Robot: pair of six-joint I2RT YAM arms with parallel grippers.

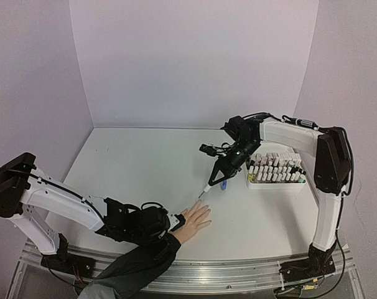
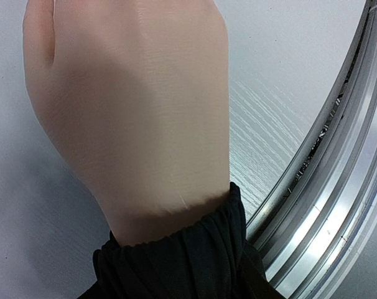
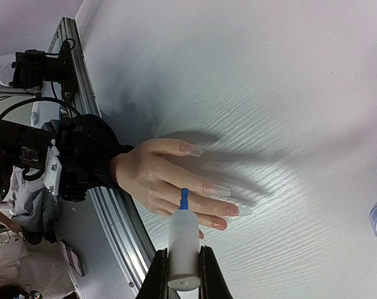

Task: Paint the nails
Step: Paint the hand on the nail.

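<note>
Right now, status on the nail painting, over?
Right fingers shut on polish brush, tip over hand. Left arm at wrist, grip unclear. Nails look bare. Nothing in the way.

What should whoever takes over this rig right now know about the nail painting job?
Left end effector: at the wrist of the hand; grip unclear.
Right end effector: shut on the white applicator, its blue tip over the fingers; contact unclear.
The hand lies flat on the table.
Done: nothing visible, the nails show no blue.
Left: paint every nail.
</note>
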